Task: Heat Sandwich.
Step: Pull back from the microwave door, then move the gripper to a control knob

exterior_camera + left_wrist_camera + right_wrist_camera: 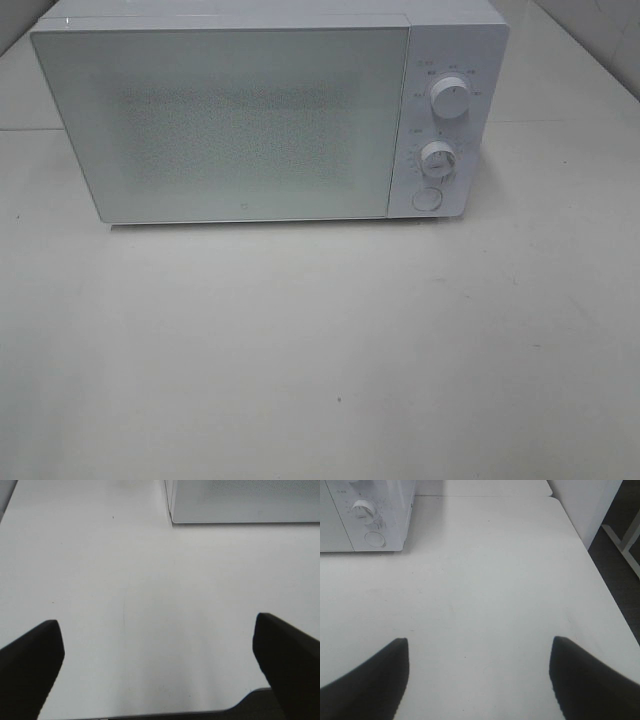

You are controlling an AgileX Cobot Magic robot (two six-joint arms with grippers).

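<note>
The left gripper (156, 622) is hanging over the white table (320, 350), jaws fully spread and gripping nothing. The right gripper (480, 641) is also standing wide and empty. Both are pointing toward the microwave (220, 120), whose door is shut. The right gripper is facing the round button (374, 539), so it is probably the nearer arm. The sandwich is showing in no view, so its direction cannot be told.

Inside of the microwave (450, 30) hidden behind its frosted door (220, 120), print round the dials (451, 99) too small to read, left pincer (156, 621) and right pincer (480, 641) fingers cropped by the frame, dark strip (280, 700) perhaps the table (150, 580) edge.
</note>
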